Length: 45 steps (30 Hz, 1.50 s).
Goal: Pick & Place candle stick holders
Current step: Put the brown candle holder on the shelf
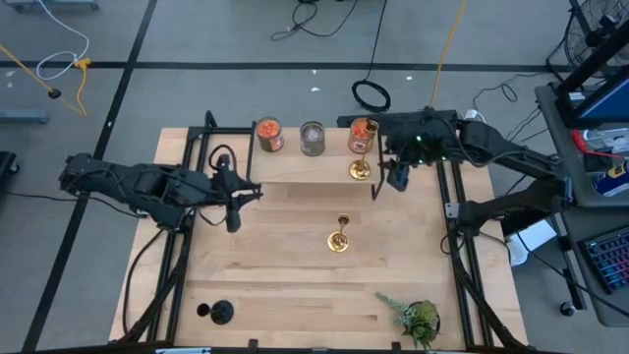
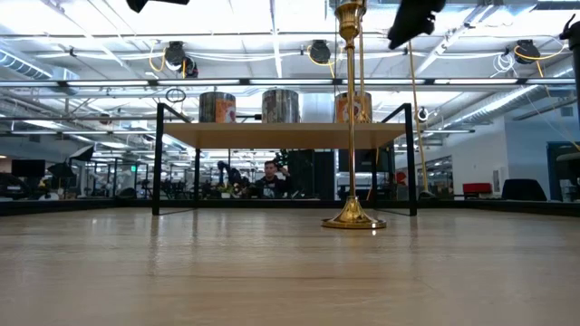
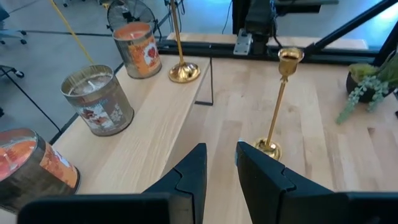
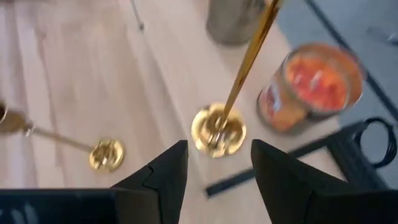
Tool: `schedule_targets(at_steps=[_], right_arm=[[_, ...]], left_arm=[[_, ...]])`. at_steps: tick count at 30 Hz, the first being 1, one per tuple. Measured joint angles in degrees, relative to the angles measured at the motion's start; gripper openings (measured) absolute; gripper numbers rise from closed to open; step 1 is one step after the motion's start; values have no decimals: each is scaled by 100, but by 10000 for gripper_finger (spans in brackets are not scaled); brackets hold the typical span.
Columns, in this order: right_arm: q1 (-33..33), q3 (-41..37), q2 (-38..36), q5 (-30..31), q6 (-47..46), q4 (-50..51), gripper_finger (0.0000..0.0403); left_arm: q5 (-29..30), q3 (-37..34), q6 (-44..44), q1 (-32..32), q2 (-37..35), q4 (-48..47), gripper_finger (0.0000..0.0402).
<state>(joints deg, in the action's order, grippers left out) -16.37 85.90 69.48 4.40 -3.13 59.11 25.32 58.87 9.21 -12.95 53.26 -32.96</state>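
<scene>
Standing: two gold candlesticks (image 1: 361, 167) (image 1: 340, 236), one black candlestick (image 1: 217, 313), three jars (image 1: 313, 138).

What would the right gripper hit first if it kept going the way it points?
Probably the gold candlestick on the raised shelf. The right gripper is open and that candlestick's base sits just ahead between its fingers, the stem leaning away. How far off it is remains unclear.

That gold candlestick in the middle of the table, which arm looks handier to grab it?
Probably the left: the left gripper, open, faces the middle gold candlestick. The right gripper hangs over the shelf candlestick.
</scene>
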Motion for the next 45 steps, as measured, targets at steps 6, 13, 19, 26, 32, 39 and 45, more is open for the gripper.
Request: schedule_targets(at_steps=[6, 13, 19, 26, 32, 39, 45], right_arm=[[437, -676, -408, -4, -541, 111, 168], [1030, -2096, -1004, -310, -979, -548, 165], [1810, -3773, -1315, -1284, -862, -3047, 164], [2611, -5270, -858, -99, -254, -6699, 164], [2737, -5597, -215, 483, -164, -8179, 164], [2737, -5597, 493, 231, -365, -9333, 164], [2737, -5595, 1014, 148, -367, -10138, 164]], left_arm=[[-27, -165, -274, -139, 168, 27, 93], [-35, -655, -210, -351, 617, 879, 93], [-26, -752, -114, -385, 914, 1112, 93], [20, -752, -141, -385, 803, 1378, 93], [17, -752, -137, -385, 752, 1351, 93], [17, -752, -153, -385, 745, 1352, 93], [15, -752, -155, -385, 745, 1337, 93]])
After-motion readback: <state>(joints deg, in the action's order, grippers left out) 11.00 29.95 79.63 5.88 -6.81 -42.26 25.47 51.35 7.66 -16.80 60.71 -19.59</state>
